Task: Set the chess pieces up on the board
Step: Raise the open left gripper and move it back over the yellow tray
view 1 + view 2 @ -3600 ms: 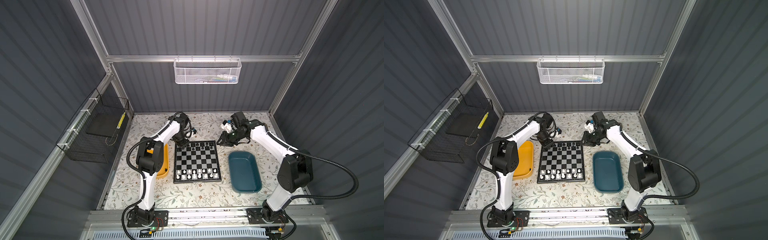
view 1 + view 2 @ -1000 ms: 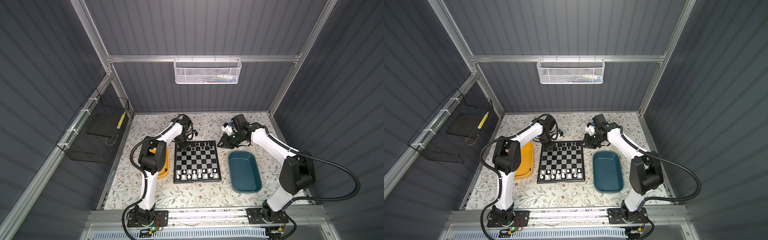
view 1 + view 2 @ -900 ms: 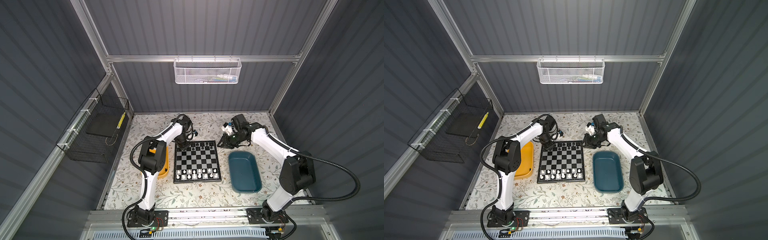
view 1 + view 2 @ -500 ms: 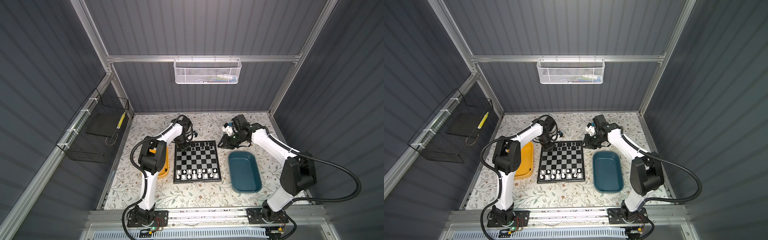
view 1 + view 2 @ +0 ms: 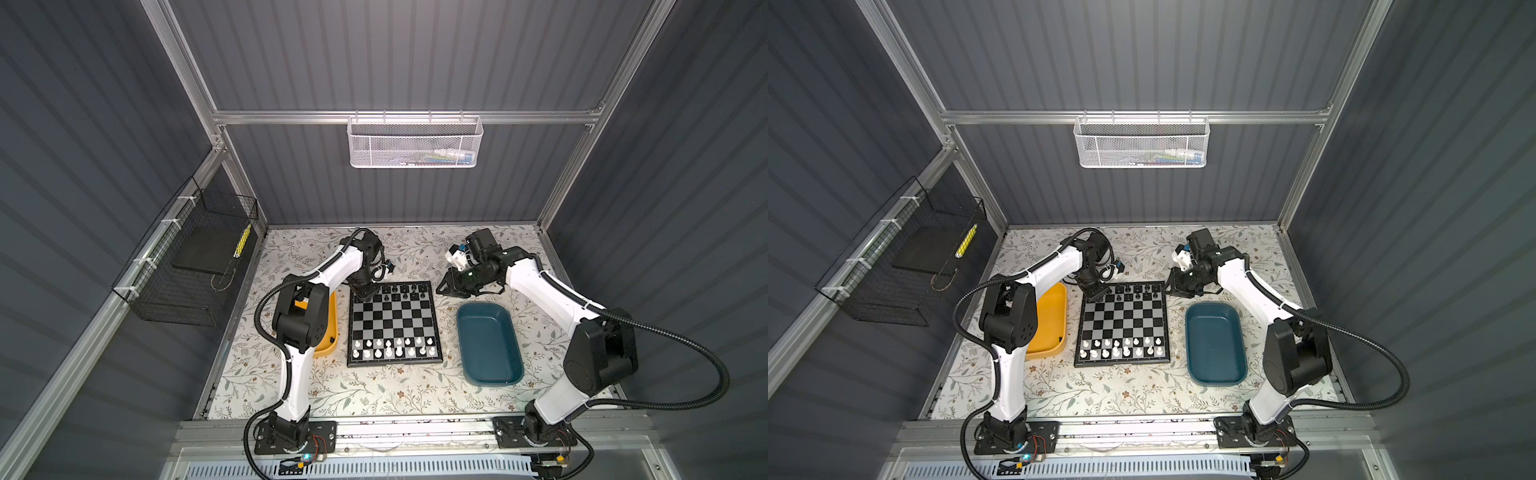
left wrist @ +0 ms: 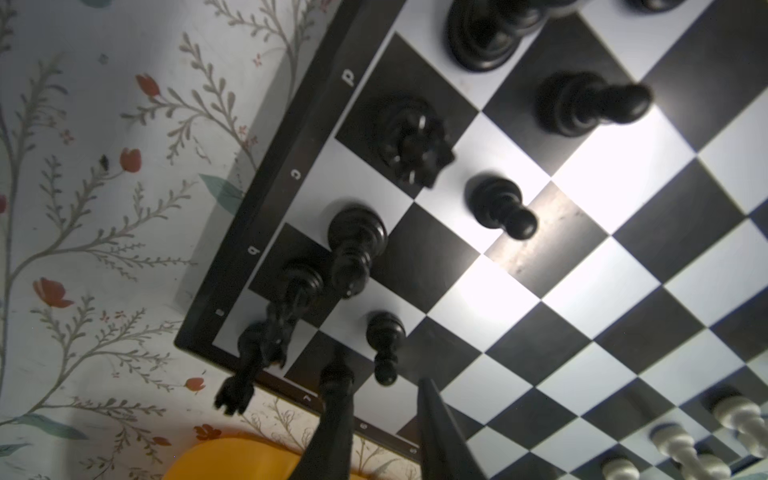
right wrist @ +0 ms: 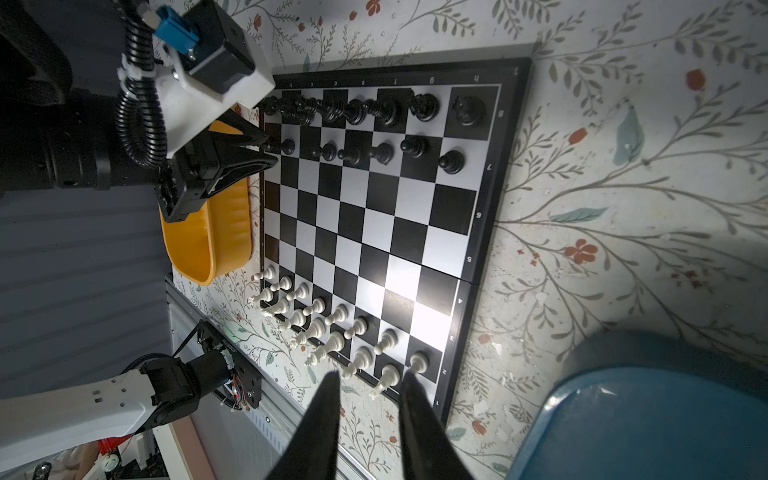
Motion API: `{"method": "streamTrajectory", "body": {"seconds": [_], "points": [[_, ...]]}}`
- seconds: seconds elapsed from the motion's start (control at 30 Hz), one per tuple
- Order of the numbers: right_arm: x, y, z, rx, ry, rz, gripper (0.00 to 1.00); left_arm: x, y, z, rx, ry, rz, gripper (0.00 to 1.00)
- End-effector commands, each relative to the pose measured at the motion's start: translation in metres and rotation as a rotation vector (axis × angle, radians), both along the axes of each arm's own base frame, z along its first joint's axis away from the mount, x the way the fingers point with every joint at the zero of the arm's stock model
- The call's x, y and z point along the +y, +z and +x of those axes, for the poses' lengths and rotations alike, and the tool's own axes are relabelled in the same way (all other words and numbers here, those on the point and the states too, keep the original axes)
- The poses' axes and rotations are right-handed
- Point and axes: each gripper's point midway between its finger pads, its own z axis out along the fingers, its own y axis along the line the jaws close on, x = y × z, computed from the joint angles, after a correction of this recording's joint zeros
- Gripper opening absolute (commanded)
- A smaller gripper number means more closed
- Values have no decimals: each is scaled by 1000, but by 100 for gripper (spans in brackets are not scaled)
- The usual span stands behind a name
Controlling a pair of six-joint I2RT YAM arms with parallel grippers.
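Top views are sharp and even; glare whitens the board (image 6: 615, 166), near pieces (image 6: 486, 33) seemingly blurred.

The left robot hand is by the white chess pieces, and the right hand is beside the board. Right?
No: the left gripper is by the black chess pieces at the board's far corner, as the left wrist view shows. The right gripper is beside the board.

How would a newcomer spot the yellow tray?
Find the chessboard mid-table. Left of it in both top views, partly hidden under the left arm, lies the yellow tray. The teal tray lies right of the board.
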Motion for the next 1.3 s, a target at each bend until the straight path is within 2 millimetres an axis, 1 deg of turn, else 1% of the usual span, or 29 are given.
{"method": "streamTrajectory", "body": {"seconds": [0.0,0.37,0.53,0.63,0.77,0.87,1.03,1.07,1.17,1.27], "points": [[-4,1,-4,1,0,-4,28,2,19,-8,-18,-13,-3,29],[-3,0,-5,14,2,1,28,7,40,-17,-52,-14,-14,33],[-2,2,-4,20,-4,1,28,10,53,-26,-66,-10,-27,33],[1,3,-1,26,-11,8,28,17,60,-33,-75,-6,-33,34],[4,4,6,38,-21,14,28,32,69,-42,-74,37,-57,35],[7,6,13,45,-30,19,28,49,76,-49,-84,81,-70,37],[14,7,24,65,-43,32,28,76,81,-63,-94,139,-80,43],[15,7,27,68,-47,35,28,83,71,-74,-62,148,-69,43],[17,7,34,75,-62,38,28,93,66,-86,-49,161,-66,43],[19,7,37,84,-71,41,28,100,60,-96,-42,179,-68,46]]}}
